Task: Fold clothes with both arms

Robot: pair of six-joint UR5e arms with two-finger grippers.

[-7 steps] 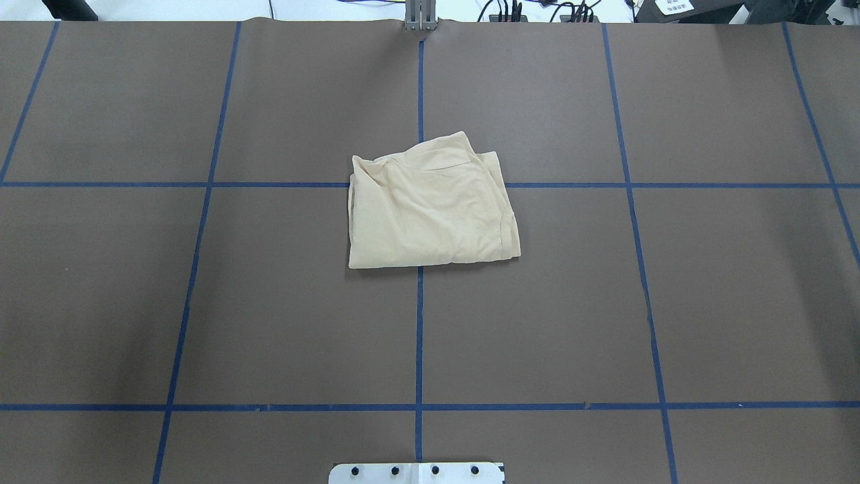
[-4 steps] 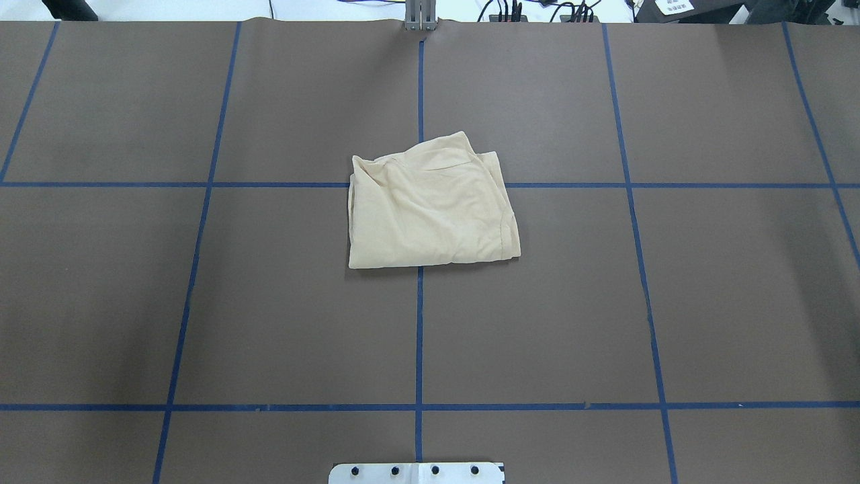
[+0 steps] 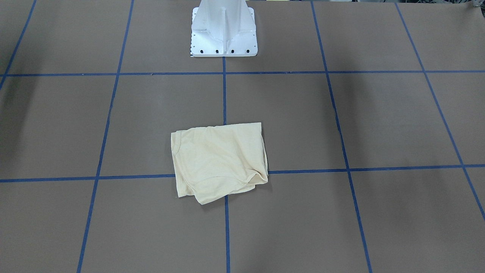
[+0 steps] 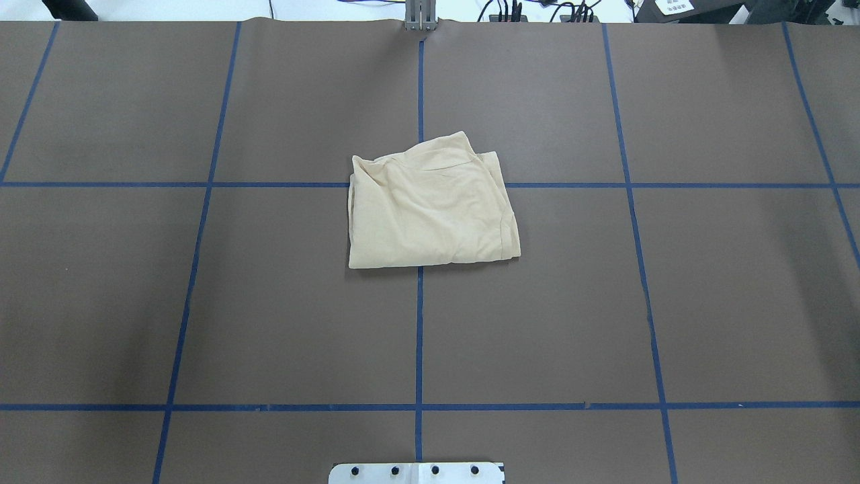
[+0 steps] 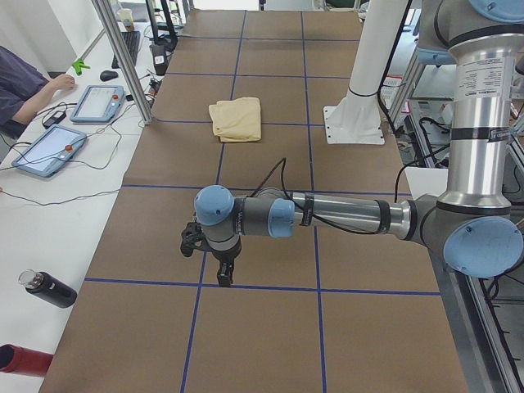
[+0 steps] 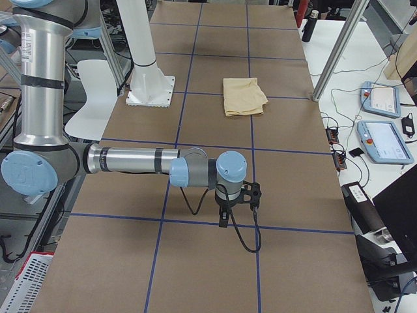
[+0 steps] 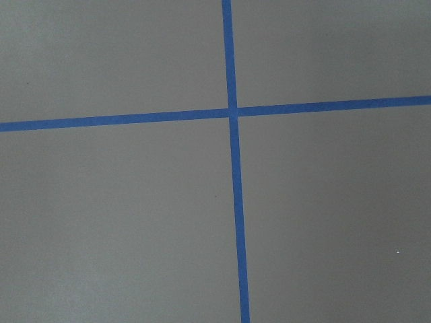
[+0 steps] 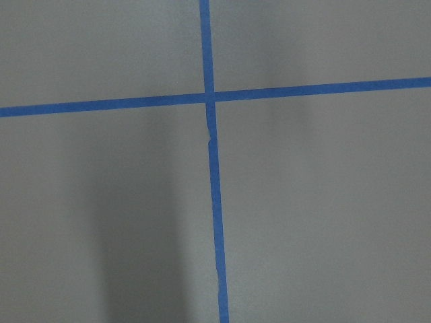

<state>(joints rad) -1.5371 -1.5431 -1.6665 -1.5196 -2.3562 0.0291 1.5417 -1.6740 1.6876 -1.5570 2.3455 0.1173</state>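
The shirt (image 4: 430, 205) lies folded (a rumpled rectangle) straight ahead of the base (image 3: 223, 41). Left gripper (image 5: 223, 277) and right gripper (image 6: 223, 220) hang well out to either side of the base; whether either is parted or closed, I cannot tell.

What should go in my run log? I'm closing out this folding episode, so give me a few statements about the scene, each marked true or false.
1. The pale cream-yellow thin shirt lies folded into a compact bundle on the brown paper-covered table. True.
2. One robot arm is touching the shirt. False: the grey metal left arm and the grey metal right arm both reach over bare table, well away from it.
3. The shirt covers a crossing of the blue tape lines. True.
4. A dark navy print faces up on the shirt. False: only plain cream fabric shows in every view.
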